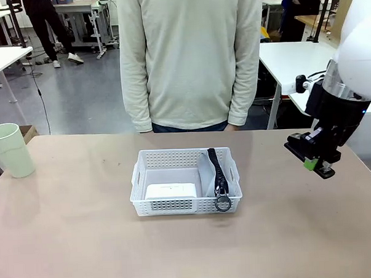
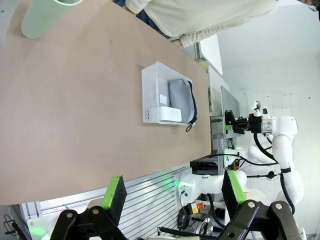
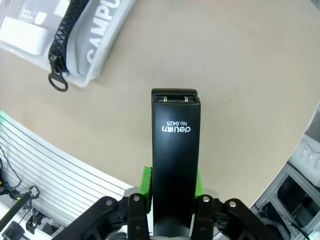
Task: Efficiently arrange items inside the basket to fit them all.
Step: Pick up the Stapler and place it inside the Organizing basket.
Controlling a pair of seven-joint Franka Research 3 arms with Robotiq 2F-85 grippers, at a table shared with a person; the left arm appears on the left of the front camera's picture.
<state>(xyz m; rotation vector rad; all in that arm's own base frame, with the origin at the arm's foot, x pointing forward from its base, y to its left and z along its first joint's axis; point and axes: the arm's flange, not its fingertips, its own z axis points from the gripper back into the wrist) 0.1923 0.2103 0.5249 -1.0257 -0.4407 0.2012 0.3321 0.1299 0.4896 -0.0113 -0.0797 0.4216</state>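
Note:
The white basket (image 1: 149, 159) sits mid-table and holds a white box (image 1: 170, 191) at its near left and a grey pouch (image 2: 178, 100) along its right side, the black zipper strap (image 1: 217, 168) and ring (image 1: 223, 203) hanging over the near rim. My right gripper (image 1: 314, 161) hovers above the table to the basket's right, shut on a small black stapler (image 3: 175, 160) that sticks out past its green pads. A pale green cup (image 1: 11, 149) stands at the table's far left. My left gripper (image 2: 175, 192) is open with nothing between its fingers, off the table's left side.
A person in a pale sweater (image 1: 191, 59) stands at the far edge behind the basket, arms down. Bare tabletop (image 1: 84, 211) lies to the left of the basket and in front of it. Other tables stand behind.

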